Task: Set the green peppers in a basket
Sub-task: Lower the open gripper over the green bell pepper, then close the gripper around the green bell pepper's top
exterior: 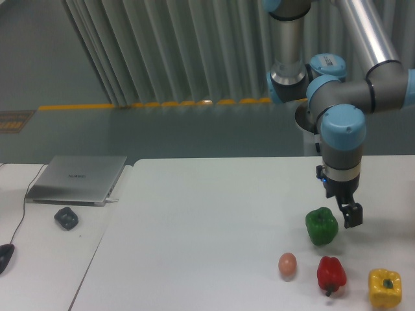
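The green pepper (321, 225), glossy, dark green and blocky, stands on the white table (207, 214) at the right. My gripper (345, 218) hangs straight down just right of it and slightly behind, at pepper height. One dark finger (353, 216) shows to the pepper's right. The other finger shows clear of the pepper's top edge. The jaws look spread and hold nothing. No basket shows in this view.
A red pepper (331, 274), a yellow pepper (385, 287) and a brown egg (287, 264) lie in front of the green pepper near the table's front edge. A closed laptop (78, 179), a small dark object (66, 218) and a mouse (5, 256) sit on the left table.
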`<state>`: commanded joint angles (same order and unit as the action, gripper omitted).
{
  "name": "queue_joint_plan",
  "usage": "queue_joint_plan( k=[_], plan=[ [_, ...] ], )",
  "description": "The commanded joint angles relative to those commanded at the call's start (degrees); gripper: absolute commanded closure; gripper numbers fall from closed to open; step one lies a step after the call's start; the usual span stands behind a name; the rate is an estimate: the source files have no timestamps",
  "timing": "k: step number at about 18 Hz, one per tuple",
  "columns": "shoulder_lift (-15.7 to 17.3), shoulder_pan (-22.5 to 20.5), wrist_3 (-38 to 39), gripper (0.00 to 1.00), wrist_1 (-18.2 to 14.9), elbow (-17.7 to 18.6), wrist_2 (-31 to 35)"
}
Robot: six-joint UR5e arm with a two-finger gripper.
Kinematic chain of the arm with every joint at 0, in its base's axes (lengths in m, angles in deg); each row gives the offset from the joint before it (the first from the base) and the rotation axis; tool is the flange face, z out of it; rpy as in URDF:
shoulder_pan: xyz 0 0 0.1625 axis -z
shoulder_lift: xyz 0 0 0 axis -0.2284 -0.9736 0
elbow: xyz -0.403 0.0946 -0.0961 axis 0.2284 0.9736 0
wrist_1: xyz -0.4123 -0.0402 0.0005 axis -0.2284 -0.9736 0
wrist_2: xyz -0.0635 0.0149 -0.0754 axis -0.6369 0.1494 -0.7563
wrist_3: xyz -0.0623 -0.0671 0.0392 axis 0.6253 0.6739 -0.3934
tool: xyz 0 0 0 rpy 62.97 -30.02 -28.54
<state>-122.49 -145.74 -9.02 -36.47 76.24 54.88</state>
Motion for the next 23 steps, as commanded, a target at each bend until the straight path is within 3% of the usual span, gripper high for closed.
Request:
queue_joint_plan(
  k=[17,19,22,23],
  plan=[
    [-2.81,3.69,2.63,0.0,1.31,0.0,2.2],
    [-3.08,4.04,4.04,0.19,2.81,-0.17,2.72],
    [-3.08,4.04,3.96,0.34,2.9,-0.7,3.07],
    [-3.08,4.04,3.96,0.44,2.9,-1.22,3.08]
  ],
)
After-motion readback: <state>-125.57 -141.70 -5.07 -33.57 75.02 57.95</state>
